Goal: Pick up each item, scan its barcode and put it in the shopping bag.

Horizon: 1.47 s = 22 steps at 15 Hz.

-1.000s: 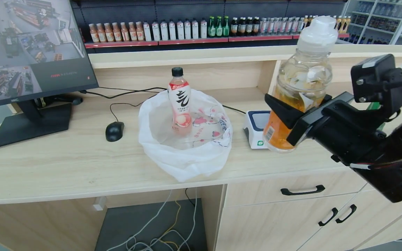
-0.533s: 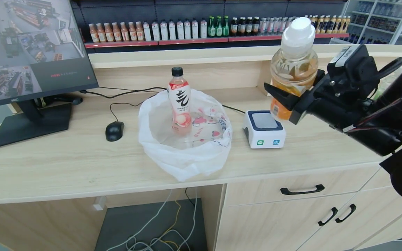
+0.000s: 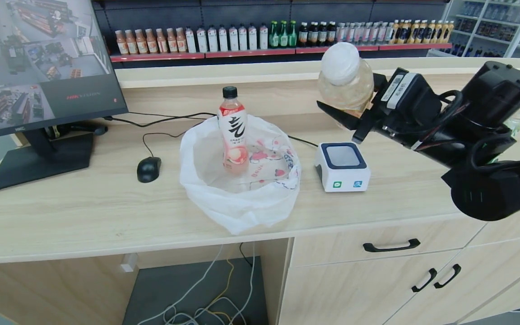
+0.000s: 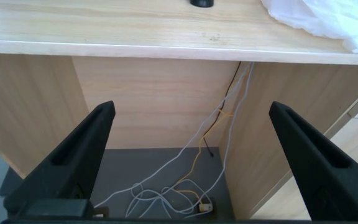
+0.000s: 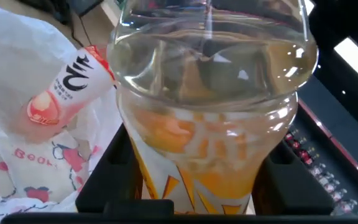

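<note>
- Above the counter [image 3: 84, 212], behind the scanner [image 3: 342, 168], my right gripper [image 3: 348, 110] is clamped on the orange bottle [image 3: 345, 76].
- The bottle is clear of the surface and tipped over, with its white cap towards the head camera.
- From the right wrist camera, a black finger [image 5: 114, 168] sits on each side of the bottle's lower body. The orange label is between them and the clear shoulder is beyond.
- The cap and gripper hide most of the bottle from the head camera, so I can't tell which way the barcode faces.
- The scanner is a small white box with a dark-framed window on top. It sits on the counter just to the right of the bag [image 3: 242, 203], apart from the held bottle.
- The bag is white plastic, open at the top and slumped near the counter's front edge.
- A pink bottle [image 3: 234, 135] with a black cap stands upright inside it.
- My left gripper [image 4: 191, 112] is spread wide with nothing between its fingers. It is low in front of the counter, facing the kneehole with its loose cables [image 4: 185, 186].
- A mouse [image 3: 148, 169] lies to the left of the bag, and a monitor [image 3: 39, 67] stands at the far left.
- A shelf [image 3: 264, 53] lined with bottles runs behind the counter.
</note>
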{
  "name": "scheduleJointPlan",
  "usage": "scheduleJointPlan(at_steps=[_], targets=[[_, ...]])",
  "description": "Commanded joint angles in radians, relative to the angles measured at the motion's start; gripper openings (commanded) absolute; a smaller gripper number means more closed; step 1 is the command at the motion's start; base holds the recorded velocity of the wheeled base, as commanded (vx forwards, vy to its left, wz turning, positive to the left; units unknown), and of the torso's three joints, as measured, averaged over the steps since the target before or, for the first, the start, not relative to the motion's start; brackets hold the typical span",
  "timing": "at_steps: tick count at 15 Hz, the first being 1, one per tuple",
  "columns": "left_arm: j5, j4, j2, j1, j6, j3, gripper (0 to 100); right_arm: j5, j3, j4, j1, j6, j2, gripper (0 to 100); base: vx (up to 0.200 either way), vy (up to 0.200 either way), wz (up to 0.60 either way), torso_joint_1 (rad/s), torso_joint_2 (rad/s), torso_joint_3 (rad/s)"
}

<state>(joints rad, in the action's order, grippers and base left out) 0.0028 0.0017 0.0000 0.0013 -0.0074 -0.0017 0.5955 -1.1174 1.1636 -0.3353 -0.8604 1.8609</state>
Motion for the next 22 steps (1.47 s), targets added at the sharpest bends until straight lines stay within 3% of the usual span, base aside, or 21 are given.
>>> scheduleJointPlan(at_steps=[1,5,14,17,22], targets=[[0.0,0.0,0.0,0.0,0.0,0.0,100,0.015,-0.01,0.004,0.029,-0.023,0.034,0,0.0,0.0,0.0,0.0,0.0,0.0],[0.0,0.0,0.0,0.0,0.0,0.0,100,0.101,-0.015,0.005,0.105,-0.029,0.05,0,0.0,0.0,0.0,0.0,0.0,0.0],[0.0,0.0,0.0,0.0,0.0,0.0,100,0.251,0.045,0.156,0.102,-0.026,0.116,0,0.0,0.0,0.0,0.0,0.0,0.0],[0.0,0.0,0.0,0.0,0.0,0.0,100,0.253,0.09,0.26,0.102,-0.019,0.161,0,0.0,0.0,0.0,0.0,0.0,0.0],[0.0,0.0,0.0,0.0,0.0,0.0,100,0.253,0.103,0.304,0.107,-0.017,0.185,0,0.0,0.0,0.0,0.0,0.0,0.0]])
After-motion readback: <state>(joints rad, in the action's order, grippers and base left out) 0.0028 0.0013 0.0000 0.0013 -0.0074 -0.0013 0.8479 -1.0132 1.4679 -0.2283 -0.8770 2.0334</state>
